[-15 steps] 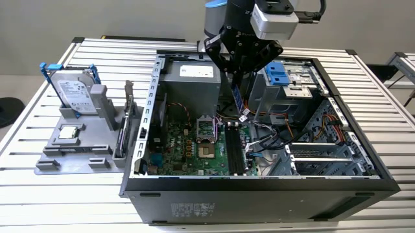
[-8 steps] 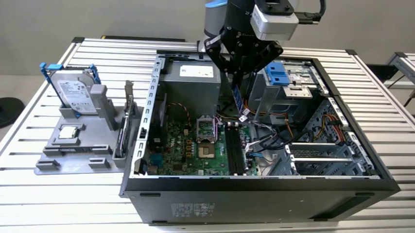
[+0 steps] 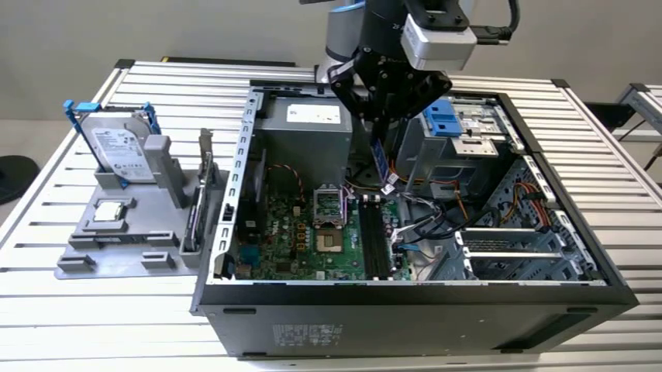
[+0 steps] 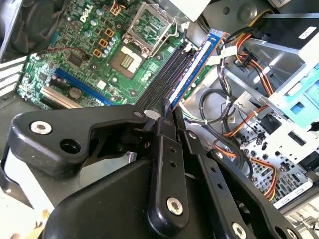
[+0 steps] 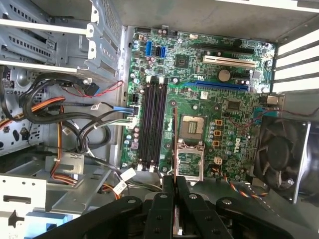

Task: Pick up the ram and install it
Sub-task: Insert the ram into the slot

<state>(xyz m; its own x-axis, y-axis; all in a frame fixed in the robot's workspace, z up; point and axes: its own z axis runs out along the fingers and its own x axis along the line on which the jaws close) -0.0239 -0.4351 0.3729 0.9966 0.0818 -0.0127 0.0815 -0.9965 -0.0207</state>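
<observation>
Nearest the exterior camera: slatted metal table, with the open computer case lying on it, lower centre of frame. Inside the case, motherboard lay flat, black memory slots running front to back just beside the CPU socket.

Gripper hung over the case, upper centre of frame, fingers closed on the ram. Ram's long axis was near level, free end reaching out sideways from the fingers, above the far end of the slots. Couldn't tell if it touched anything.

In the second wrist view, gripper clamped one end, and the ram stretched away toward the slots. In the first wrist view, the ram showed edge-on from the gripper, parallel to the slots.

At the exterior view's left: grey fixture tray holding an upright hard drive. Behind: plain grey wall, and a second slatted table at the right edge.
</observation>
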